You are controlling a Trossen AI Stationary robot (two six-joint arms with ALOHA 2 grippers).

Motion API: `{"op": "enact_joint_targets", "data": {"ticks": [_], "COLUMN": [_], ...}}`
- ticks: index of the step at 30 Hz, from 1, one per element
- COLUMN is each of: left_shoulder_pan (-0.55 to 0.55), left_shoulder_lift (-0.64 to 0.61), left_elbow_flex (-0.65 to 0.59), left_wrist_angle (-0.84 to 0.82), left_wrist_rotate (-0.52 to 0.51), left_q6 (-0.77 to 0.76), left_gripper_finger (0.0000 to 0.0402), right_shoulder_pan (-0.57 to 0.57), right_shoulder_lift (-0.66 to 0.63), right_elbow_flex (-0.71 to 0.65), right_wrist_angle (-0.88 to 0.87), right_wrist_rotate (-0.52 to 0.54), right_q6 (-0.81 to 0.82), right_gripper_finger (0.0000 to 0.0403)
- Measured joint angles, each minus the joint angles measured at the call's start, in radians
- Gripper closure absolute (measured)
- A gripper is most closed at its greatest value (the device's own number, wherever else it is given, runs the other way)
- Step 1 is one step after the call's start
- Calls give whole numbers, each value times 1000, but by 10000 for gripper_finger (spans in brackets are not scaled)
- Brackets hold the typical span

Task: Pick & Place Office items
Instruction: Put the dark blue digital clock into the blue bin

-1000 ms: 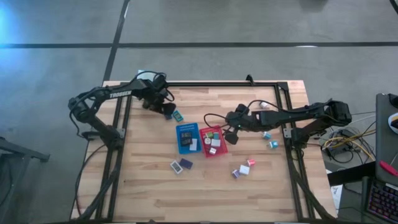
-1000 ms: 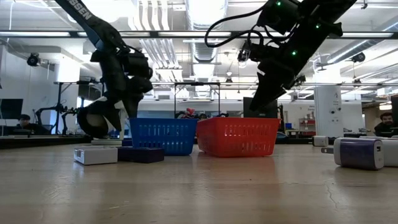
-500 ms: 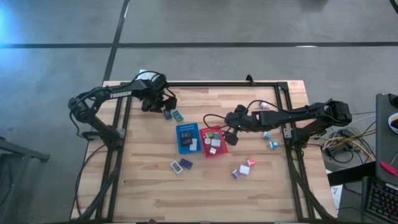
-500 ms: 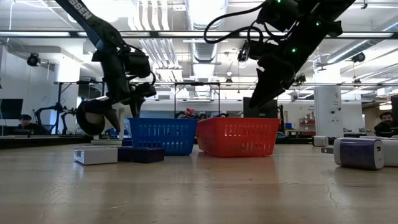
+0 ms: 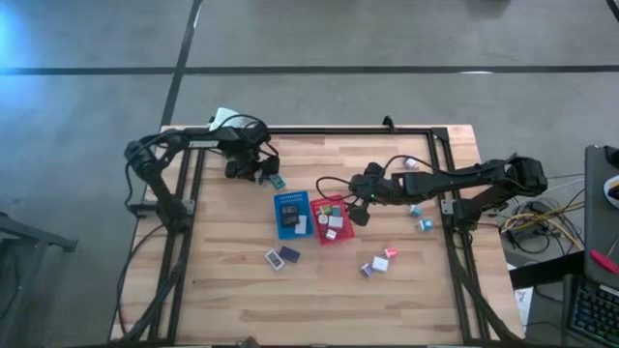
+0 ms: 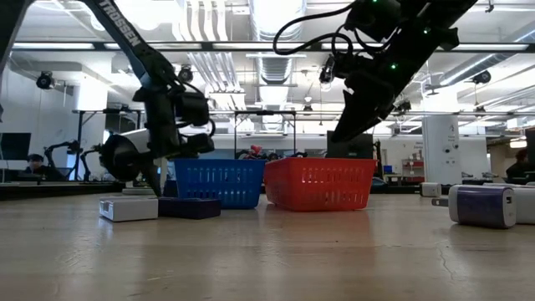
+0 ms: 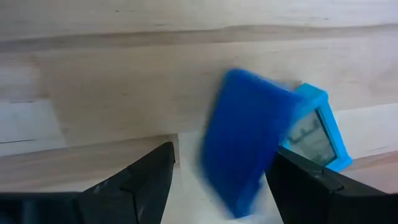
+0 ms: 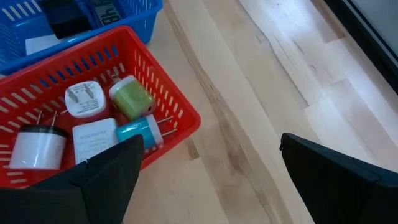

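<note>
L pincer (image 7: 217, 180) part open around dark blue item (image 7: 239, 140) nr surface's far-left corner.
Item sits tilted, beside teal item (image 7: 314, 127); advice: lift clear before carrying to blue tray (image 5: 290, 214). R pincer (image 8: 205, 180) wide, empty, beside red tray (image 8: 180, 106).

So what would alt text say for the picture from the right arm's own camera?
A red basket on a wooden table holds small plug-like pieces in white, green and teal. A blue basket sits beside it, and the arm's open tool hangs near the red one.

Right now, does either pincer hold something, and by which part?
Right pincer: nothing. A dark blue piece sits within the left pincer; a firm hold cannot be told.
</note>
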Motion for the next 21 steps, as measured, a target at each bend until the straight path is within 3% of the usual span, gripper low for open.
{"op": "enact_joint_targets", "data": {"ticks": [9,15,18,21], "left_shoulder_pan": [-1,-1,-1,-1], "left_shoulder_lift": [29,30,31,30], "left_elbow_flex": [77,99,96,93], "left_wrist_angle": [-82,-49,-55,-61], "left_wrist_rotate": [-29,-43,-33,-10], "left_q6": [36,72,78,83], "left_gripper_finger": [151,153,171,217], "right_shoulder_pan": [13,25,29,29], "right_shoulder_lift": [-1,-1,-1,-1], "right_elbow_flex": [14,21,22,22], "right_wrist_angle": [-3,-7,-8,-8], "right_wrist_rotate": [-19,-20,-20,-20], "right_q6": [-1,-1,0,0], "right_gripper_finger": [29,29,29,29]}}
